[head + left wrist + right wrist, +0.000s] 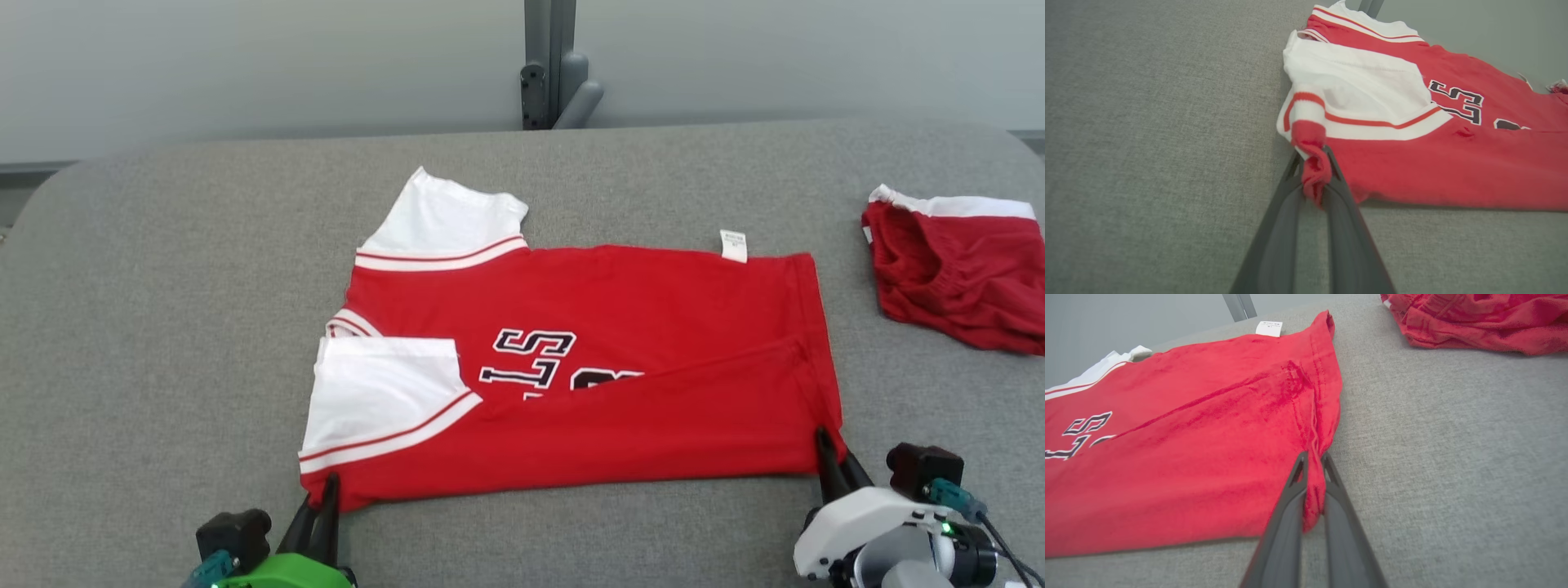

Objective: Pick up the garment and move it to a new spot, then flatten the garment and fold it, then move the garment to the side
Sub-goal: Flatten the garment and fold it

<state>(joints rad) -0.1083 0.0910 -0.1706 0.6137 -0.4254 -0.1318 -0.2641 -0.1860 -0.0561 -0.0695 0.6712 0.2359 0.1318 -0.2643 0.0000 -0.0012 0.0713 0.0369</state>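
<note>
The garment [637, 327] is a red jersey with white sleeves and dark lettering, lying on the grey table with its near long edge folded up over the lettering. My left gripper [329, 483] is shut on the near corner at the sleeve end; the left wrist view shows red cloth [1312, 171] bunched between its fingers. My right gripper [823, 437] is shut on the near corner at the hem end, and that corner [1314, 486] sits pinched between the dark fingers in the right wrist view. A white label [733, 245] sticks out at the far edge.
A crumpled pair of red shorts [959, 273] with a white waistband lies at the table's right edge, also seen as shorts [1478, 318]. A grey post [549, 65] stands behind the padded grey table [163, 327]. Bare table surface stretches to the left and along the near edge.
</note>
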